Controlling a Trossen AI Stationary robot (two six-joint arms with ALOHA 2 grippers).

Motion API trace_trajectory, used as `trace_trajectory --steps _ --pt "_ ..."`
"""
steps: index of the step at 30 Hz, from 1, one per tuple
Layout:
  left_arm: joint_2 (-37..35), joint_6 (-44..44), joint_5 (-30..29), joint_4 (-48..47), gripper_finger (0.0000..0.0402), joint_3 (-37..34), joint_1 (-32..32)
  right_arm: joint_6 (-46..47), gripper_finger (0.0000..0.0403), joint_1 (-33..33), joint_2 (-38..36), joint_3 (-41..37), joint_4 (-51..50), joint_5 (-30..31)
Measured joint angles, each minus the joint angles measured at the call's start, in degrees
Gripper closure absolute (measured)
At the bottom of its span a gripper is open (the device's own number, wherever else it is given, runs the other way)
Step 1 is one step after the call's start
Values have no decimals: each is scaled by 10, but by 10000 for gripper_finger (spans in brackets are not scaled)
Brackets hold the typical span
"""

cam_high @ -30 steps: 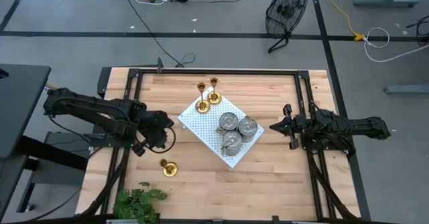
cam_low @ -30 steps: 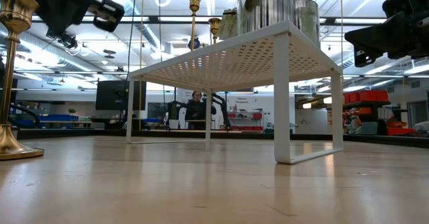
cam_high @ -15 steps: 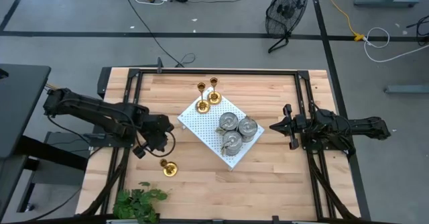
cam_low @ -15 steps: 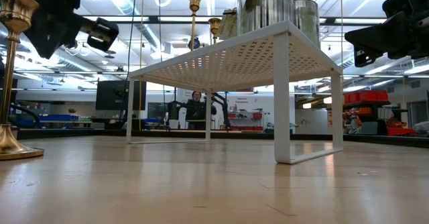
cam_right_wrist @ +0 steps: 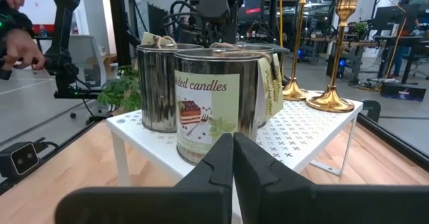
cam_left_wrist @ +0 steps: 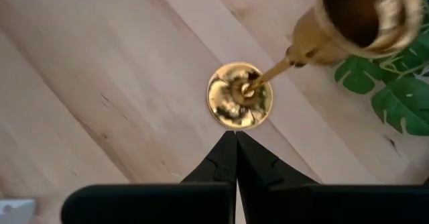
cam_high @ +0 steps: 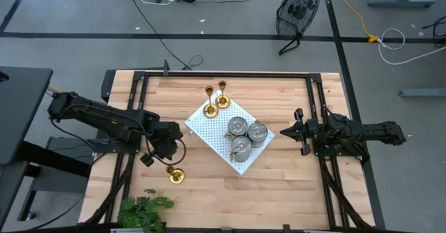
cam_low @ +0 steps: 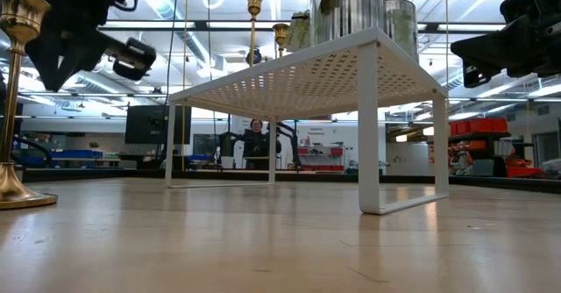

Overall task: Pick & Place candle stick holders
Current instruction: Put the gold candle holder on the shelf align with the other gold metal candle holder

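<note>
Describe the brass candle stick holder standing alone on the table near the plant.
The brass candle stick holder is shiny gold metal: round domed base, thin stem, flared cup on top. It stands upright on the bare wooden table, off the white board, close to the plant. The left gripper hovers above it, fingers shut, not touching.

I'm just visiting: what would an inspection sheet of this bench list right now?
Surface: wooden table.
Job's things: two brass holders and three silver tins on the white shelf; a third brass holder on the table.
Clutter: green plant.
Tools: left tool shut above the lone holder; right tool shut, waiting beside the shelf.
Cables: along the left arm; on the floor.
Surroundings: floor fan.
</note>
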Motion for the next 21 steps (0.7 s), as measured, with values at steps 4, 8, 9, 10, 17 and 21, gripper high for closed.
trace_trajectory --steps 4,8,9,10,17,21 --pt "11 -10 -3 -11 397 0 0 0 387 0 0 0 0 0" --pt "11 -11 -7 -11 397 0 0 0 387 0 0 0 0 0" --pt "11 -14 -7 -11 397 0 0 0 387 0 0 0 0 0" --pt "11 -17 -7 -11 397 0 0 0 387 0 0 0 0 0" --pt "11 -28 7 -11 397 0 0 0 387 0 0 0 0 0" --pt "11 -40 7 -4 397 -5 -6 0 387 0 0 0 0 0"
